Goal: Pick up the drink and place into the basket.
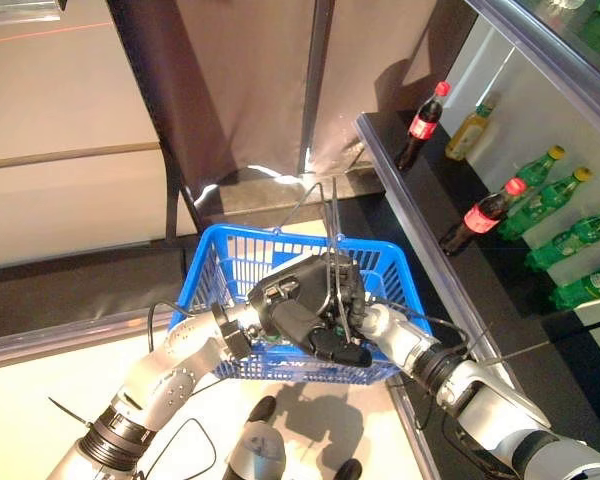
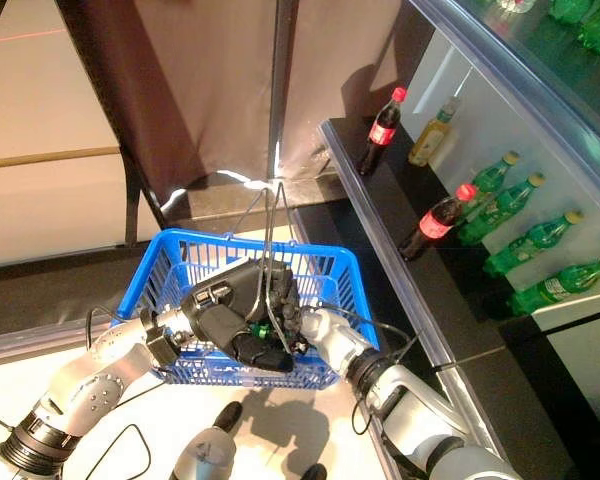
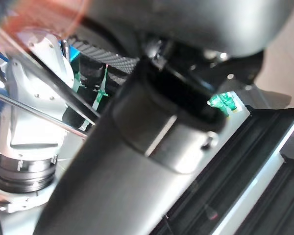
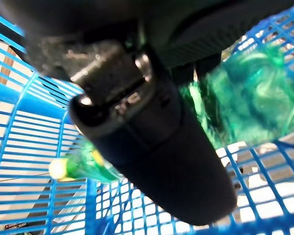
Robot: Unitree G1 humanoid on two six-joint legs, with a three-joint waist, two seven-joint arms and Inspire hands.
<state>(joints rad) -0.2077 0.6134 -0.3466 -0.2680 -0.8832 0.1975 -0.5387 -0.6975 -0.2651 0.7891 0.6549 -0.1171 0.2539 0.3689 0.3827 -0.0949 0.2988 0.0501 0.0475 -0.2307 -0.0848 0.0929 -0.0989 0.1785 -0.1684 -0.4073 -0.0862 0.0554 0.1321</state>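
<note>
A blue plastic basket (image 1: pixel 230 235) hangs low in front of me, its two wire handles (image 1: pixel 334 235) rising from the middle. My left hand (image 1: pixel 295 315) sits over the basket's near side, fingers curled round those handles. From the lower right, my right hand (image 1: pixel 352 292) reaches down inside the basket. In the right wrist view a green bottle (image 4: pixel 255 112) with a yellow cap (image 4: pixel 59 169) lies against the basket's blue grid. The thumb (image 4: pixel 152 147) crosses over the bottle's middle and the rest of the hand closes on it from the other side.
A dark shelf (image 1: pixel 420 215) runs along the right. It carries two red-capped cola bottles (image 1: pixel 423 125) (image 1: pixel 485 215), a yellowish bottle (image 1: pixel 468 130) and several green bottles (image 1: pixel 545 200). A brown panel with a metal post (image 1: pixel 315 90) stands behind the basket.
</note>
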